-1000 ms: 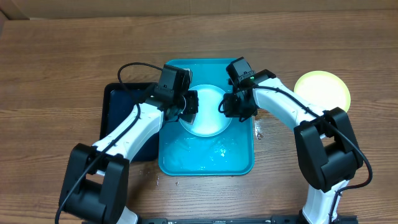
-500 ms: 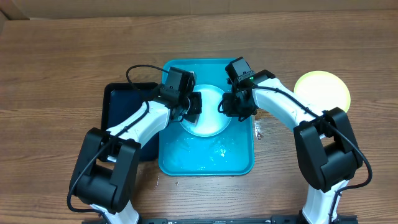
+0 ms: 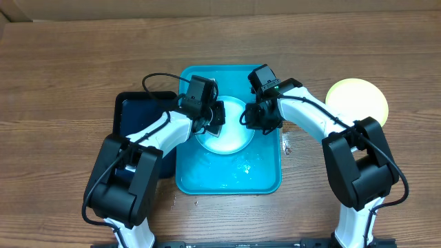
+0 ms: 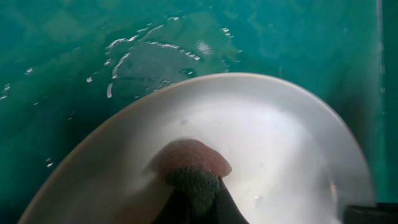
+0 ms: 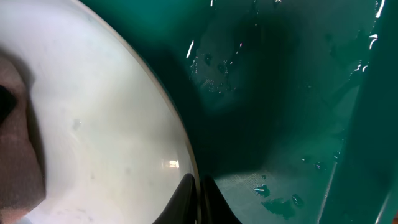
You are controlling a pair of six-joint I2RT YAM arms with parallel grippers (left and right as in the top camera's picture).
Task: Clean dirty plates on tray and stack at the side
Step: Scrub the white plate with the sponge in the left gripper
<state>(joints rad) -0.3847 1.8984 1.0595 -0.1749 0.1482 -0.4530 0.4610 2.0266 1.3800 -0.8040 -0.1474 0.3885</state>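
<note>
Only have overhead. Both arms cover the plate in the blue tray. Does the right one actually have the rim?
Observer: Yes. In the right wrist view, the right gripper is shut on the plate right at its rim.
Operator: Left holding anything?
Observer: The left gripper is shut on a sponge, pinkish with a darker part by the fingers, pressed onto the middle of the plate.
Operator: Any red smear on the plate?
Observer: None on the pale surface that the wrist views show. The area under the sponge is hidden.
</note>
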